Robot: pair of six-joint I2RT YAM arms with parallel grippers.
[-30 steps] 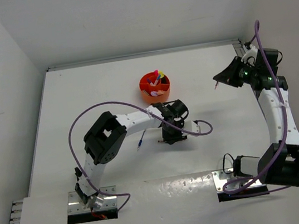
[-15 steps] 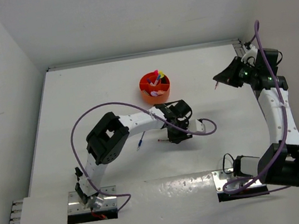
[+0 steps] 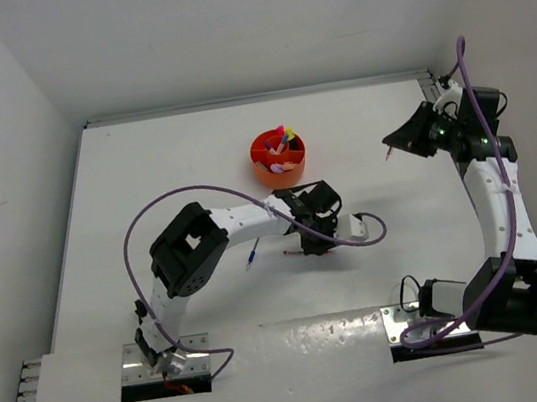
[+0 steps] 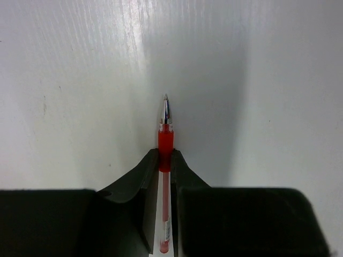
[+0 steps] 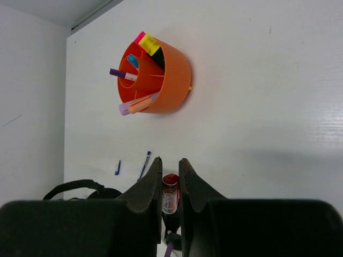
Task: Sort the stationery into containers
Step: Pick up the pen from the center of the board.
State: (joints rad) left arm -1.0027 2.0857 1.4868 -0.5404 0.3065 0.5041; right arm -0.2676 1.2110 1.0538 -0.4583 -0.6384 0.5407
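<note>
A thin red pen [image 4: 165, 140] lies on the white table with its metal tip pointing away, and my left gripper [image 4: 165, 153] is shut on its red grip section. From above, this gripper [image 3: 312, 242] sits low over the table, the pen [image 3: 290, 253] sticking out to its left. My right gripper [image 5: 170, 161] is shut on a clear pen cap with a red end [image 5: 170, 191], held high at the right [image 3: 391, 150]. The orange tub [image 3: 279, 156] holds several markers and pens. A blue pen [image 3: 253, 256] lies left of the red one.
A small blue cap [image 5: 117, 167] lies beside the blue pen [image 5: 144, 164]. The left arm's purple cable [image 3: 163, 205] loops over the table, and a white connector [image 3: 358, 225] rests right of the left gripper. White walls enclose the table on the left, back and right.
My left gripper has closed its jaws on the red pen. The right arm has not moved.
</note>
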